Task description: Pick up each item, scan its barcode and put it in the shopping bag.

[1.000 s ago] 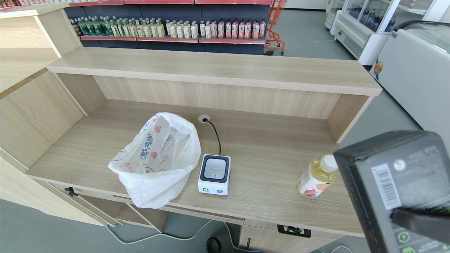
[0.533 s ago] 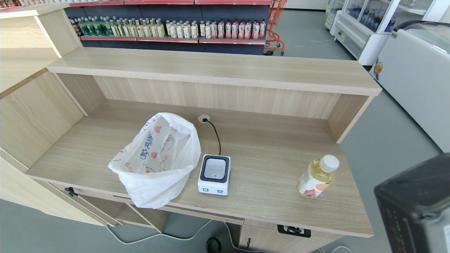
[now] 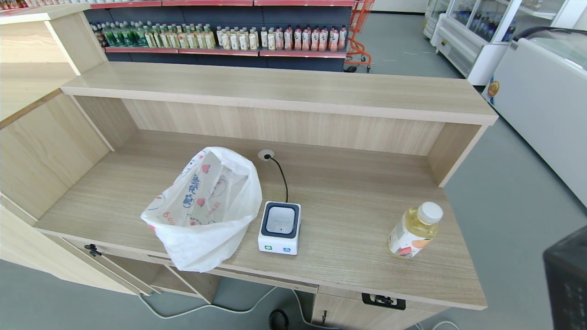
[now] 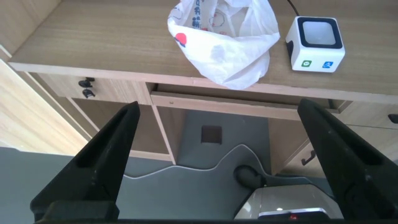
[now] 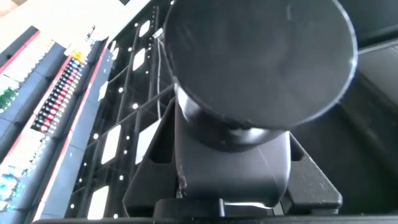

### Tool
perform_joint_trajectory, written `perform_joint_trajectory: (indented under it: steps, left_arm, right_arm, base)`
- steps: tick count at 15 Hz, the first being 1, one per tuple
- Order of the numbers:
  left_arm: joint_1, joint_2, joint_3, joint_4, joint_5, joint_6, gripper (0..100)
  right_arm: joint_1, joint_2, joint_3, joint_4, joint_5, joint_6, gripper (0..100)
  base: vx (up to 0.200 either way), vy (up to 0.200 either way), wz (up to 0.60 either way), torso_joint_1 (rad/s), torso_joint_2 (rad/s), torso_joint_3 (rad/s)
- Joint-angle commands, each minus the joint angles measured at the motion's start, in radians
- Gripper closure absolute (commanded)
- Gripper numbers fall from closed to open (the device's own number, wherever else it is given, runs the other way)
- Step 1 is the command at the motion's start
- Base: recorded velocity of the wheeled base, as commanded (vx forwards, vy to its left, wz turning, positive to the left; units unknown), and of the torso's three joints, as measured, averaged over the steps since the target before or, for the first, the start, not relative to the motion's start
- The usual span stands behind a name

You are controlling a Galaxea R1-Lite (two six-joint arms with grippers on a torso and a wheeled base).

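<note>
A white plastic shopping bag (image 3: 202,206) with red print stands open on the wooden counter (image 3: 348,192). Just right of it sits the white barcode scanner (image 3: 279,227), window up, its cable running to the back. A bottle of yellow drink (image 3: 415,230) with a white cap stands upright near the counter's right end. My left gripper (image 4: 219,111) hangs open and empty below and in front of the counter edge, facing the bag (image 4: 221,40) and scanner (image 4: 316,43). The dark bottle in my right gripper is off the counter's right end, clear of the yellow drink.
A raised wooden ledge (image 3: 275,91) runs along the counter's back, and a side wall closes its left. Drawers with black handles (image 3: 383,300) sit under the front edge. Store shelves of bottles and freezers stand behind.
The dark bottle in my right gripper has moved to the right, shrinking to the corner of the head view. Bag, scanner and yellow drink have not moved.
</note>
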Motion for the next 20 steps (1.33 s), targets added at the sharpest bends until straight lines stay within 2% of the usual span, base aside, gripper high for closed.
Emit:
perform_joint_trajectory:
  steps: [1,14,16,17,18,19,20]
  left_arm:
    - [0.0,0.002,0.0,0.0,0.0,0.0,0]
    - [0.0,0.002,0.0,0.0,0.0,0.0,0]
    - [0.0,0.002,0.0,0.0,0.0,0.0,0]
    - [0.0,0.002,0.0,0.0,0.0,0.0,0]
    - [0.0,0.002,0.0,0.0,0.0,0.0,0]
    - [0.0,0.002,0.0,0.0,0.0,0.0,0]
    - [0.0,0.002,0.0,0.0,0.0,0.0,0]
  right_arm:
    - [-0.01,-0.032,0.001,0.0,0.011,0.011,100]
    - [-0.011,-0.079,0.005,0.044,0.04,0.029,100]
    - [-0.036,-0.078,0.004,0.05,0.038,0.061,100]
    - [-0.069,-0.062,-0.002,0.079,0.019,0.167,100]
    - [-0.128,-0.036,-0.01,0.122,-0.07,0.298,100]
    - [-0.194,-0.015,-0.013,0.24,-0.219,0.532,100]
    - [-0.215,-0.005,-0.021,0.323,-0.268,0.647,100]
  base:
    - [0.0,0.0,0.0,0.0,0.0,0.0]
    - [0.0,0.0,0.0,0.0,0.0,0.0]
    - [0.0,0.0,0.0,0.0,0.0,0.0]
    - [0.0,0.0,0.0,0.0,0.0,0.0]
    - [0.0,0.0,0.0,0.0,0.0,0.0]
    - [0.0,0.0,0.0,0.0,0.0,0.0]
    - [0.0,0.0,0.0,0.0,0.0,0.0]
